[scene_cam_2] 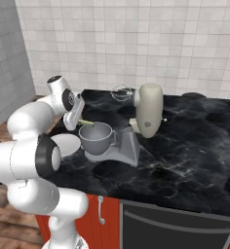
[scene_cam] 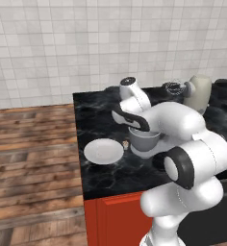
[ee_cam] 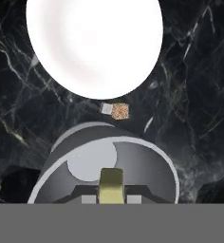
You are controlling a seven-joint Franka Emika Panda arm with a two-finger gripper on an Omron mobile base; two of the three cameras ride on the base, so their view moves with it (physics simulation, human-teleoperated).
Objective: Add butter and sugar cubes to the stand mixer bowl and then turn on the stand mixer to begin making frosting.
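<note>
- The claw (ee_cam: 112, 199) is clamped on the butter (ee_cam: 111, 182), a stubby yellowish stick that pokes up between the two tips in the hand view. The jaws look nearly together, which fits since the stick is so thin.
- Straight below the claw sits the stand mixer bowl (ee_cam: 76, 166). The hand looks straight down into it, so I'd guess the butter is parked there on purpose, ready to be let go and fall inside.
- In the right base view you can just make out the stick's pale end (scene_cam_2: 87, 122) over the bowl's far left rim, not touching the metal as far as I can tell.
- The sugar cubes (ee_cam: 116, 110) are on the black worktop (ee_cam: 199, 71), just past the bowl's far rim from the claw, in the gap between the bowl and the white plate (ee_cam: 95, 42). Still waiting their turn, I think.
- The plate is further out from the claw, beyond the cubes, with nothing on it.
- The stand mixer (scene_cam_2: 148, 109) has its cream head tilted back, off to the claw's side. That leaves the bowl's mouth open for dropping stuff in.
- My read: the butter step is almost done; the sugar and switching it on come after.
</note>
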